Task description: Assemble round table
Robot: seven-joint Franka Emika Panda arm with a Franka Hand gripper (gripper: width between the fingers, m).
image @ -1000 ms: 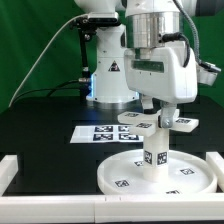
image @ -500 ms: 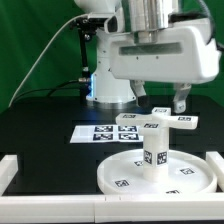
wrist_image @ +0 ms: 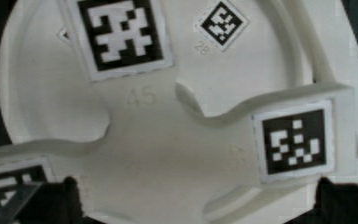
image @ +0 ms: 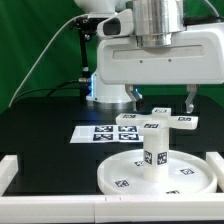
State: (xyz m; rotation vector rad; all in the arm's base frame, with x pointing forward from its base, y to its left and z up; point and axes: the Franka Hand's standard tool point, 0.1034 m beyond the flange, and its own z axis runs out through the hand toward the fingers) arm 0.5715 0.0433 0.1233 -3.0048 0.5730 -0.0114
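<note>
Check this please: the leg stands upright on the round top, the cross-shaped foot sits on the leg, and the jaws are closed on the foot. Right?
No. The exterior view shows the jaws open above the cross-shaped foot, not gripping it. The leg is upright on the round top, foot on it.

Black table (image: pixel 40 125), matte and dark, fenced by a low white rail (image: pixel 8 172) along the near edge. Lying flat on it: the big round disc top (image: pixel 120 176) just below the gripper's fingers (image: pixel 192 98), and the marker board (image: pixel 100 133) a bit farther back, off toward the exterior view's left of those fingers. Standing at the back, well behind the fingers, the white robot pedestal (image: pixel 108 85).
</note>
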